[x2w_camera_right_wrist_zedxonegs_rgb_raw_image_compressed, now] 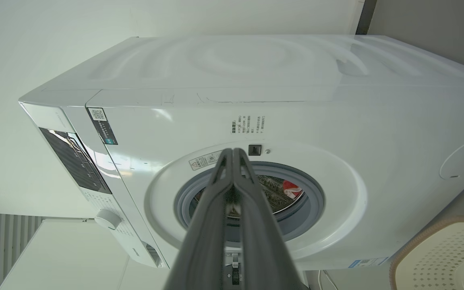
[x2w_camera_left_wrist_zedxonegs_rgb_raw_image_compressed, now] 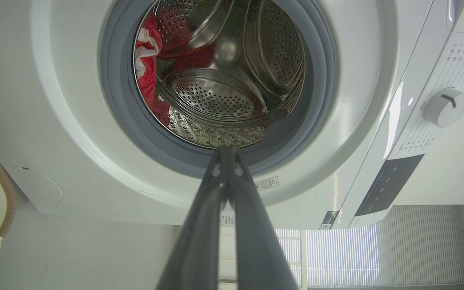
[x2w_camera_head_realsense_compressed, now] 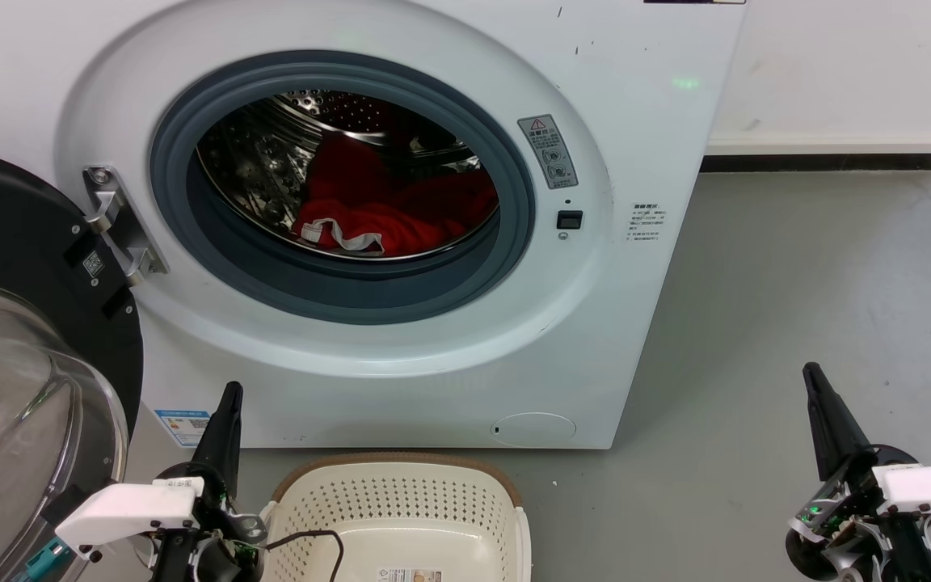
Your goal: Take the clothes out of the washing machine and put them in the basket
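The red clothes (x2w_camera_head_realsense_compressed: 389, 212) lie heaped low in the washing machine's (x2w_camera_head_realsense_compressed: 433, 380) drum, toward 5 o'clock of its opening. The basket (x2w_camera_head_realsense_compressed: 401, 495) sits at 6 o'clock, with a label sticker (x2w_camera_head_realsense_compressed: 409, 575) on its bottom. The left gripper (x2w_camera_head_realsense_compressed: 230, 394) at 7 o'clock and the right gripper (x2w_camera_head_realsense_compressed: 811, 373) at 4 o'clock each have their fingers pressed together.

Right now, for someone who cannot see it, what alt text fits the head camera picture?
Red clothes lie in the drum of a front-loading washing machine whose door stands open at left. A cream basket sits on the floor before it, between the shut left claw and shut right claw.
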Robot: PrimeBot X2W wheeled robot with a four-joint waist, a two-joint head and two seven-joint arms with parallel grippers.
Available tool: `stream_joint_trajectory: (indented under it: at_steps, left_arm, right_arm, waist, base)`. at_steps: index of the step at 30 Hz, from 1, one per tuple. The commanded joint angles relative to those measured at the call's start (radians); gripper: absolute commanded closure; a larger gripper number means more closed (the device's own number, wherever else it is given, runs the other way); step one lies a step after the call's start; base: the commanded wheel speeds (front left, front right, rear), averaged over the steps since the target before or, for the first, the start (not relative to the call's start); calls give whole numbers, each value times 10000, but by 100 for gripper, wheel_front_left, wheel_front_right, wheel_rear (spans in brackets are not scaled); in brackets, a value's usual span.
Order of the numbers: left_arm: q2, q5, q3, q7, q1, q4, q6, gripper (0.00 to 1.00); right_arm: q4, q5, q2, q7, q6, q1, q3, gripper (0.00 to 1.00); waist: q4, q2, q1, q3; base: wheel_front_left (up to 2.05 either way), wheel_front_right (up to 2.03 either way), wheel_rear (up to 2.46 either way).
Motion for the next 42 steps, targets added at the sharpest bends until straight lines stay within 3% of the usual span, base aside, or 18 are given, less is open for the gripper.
stream_joint_trajectory:
  at_steps: [1, 26, 27, 34, 42]
  left_arm:
    - [-2, 0, 30, 18, -56, -4, -23, 100]
    - [-3, 1, 30, 17, -56, -5, -23, 100]
    - [0, -1, -4, -5, 11, 31, 0, 0]
    - [-19, 261, 13, -254, 253, 31, 2, 0]
    - [-16, 1542, 152, -645, 337, -429, 156, 0]
  right_arm:
    - [10, -46, 36, 5, -3, -136, 1, 100]
    - [10, -45, 36, 4, -3, -137, 3, 100]
    - [24, 1, 0, -3, 0, 16, 1, 0]
    - [151, -191, 7, -239, 0, 239, 62, 0]
    - [-230, -1408, 8, -633, 0, 344, 47, 0]
  waist:
    - [0, 0, 0, 0]
    - [0, 0, 0, 0]
    - [0, 0, 0, 0]
    - [7, 0, 0, 5]
    - [9, 0, 0, 21]
  base:
    - [0, 0, 0]
    - [0, 0, 0]
    - [0, 0, 0]
    - [0, 0, 0]
    - [0, 0, 0]
